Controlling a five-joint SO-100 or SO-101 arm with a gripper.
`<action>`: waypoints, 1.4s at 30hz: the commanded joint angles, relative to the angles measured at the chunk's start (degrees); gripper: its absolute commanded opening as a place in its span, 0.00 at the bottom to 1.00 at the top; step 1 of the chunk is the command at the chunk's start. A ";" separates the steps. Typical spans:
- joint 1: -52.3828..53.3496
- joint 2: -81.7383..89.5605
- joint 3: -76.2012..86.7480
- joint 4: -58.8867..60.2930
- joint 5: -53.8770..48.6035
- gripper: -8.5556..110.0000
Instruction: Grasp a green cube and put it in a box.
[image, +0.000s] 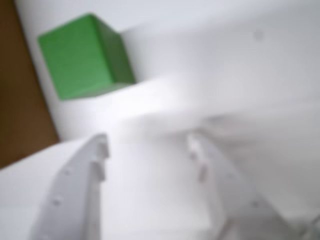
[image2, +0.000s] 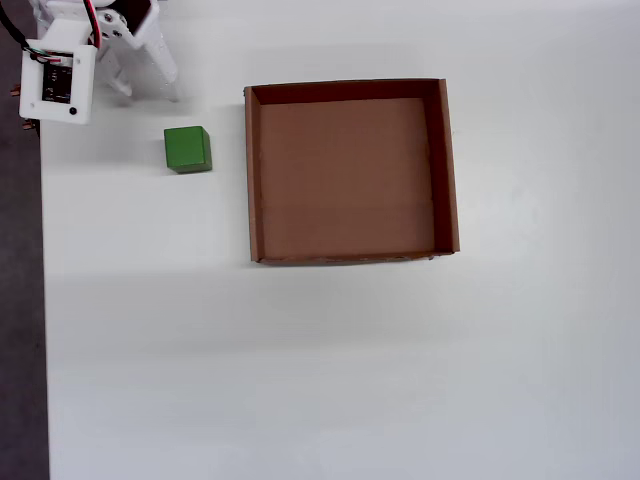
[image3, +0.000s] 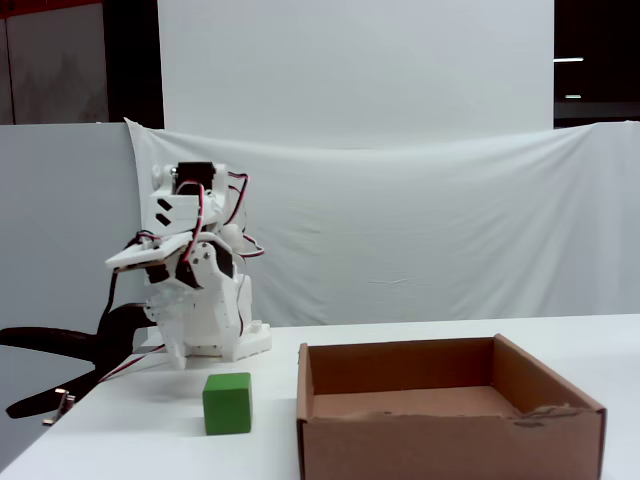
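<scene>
White table (image2: 350, 380), a white cloth backdrop (image3: 420, 230) (creased) behind, black chair (image3: 60, 345) at left.

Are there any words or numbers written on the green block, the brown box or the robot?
None can be read in any view.
The green cube: plain faces, no writing.
The box: plain brown cardboard, no label or print.
The robot arm: plain white parts; the board on it carries small dark marks in the overhead view, too tiny to read.
</scene>
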 joint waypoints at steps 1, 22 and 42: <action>-2.46 -0.26 -0.26 -0.26 0.35 0.24; -3.69 -0.26 -0.26 -0.44 0.79 0.25; -4.48 -19.34 -16.52 0.44 0.70 0.33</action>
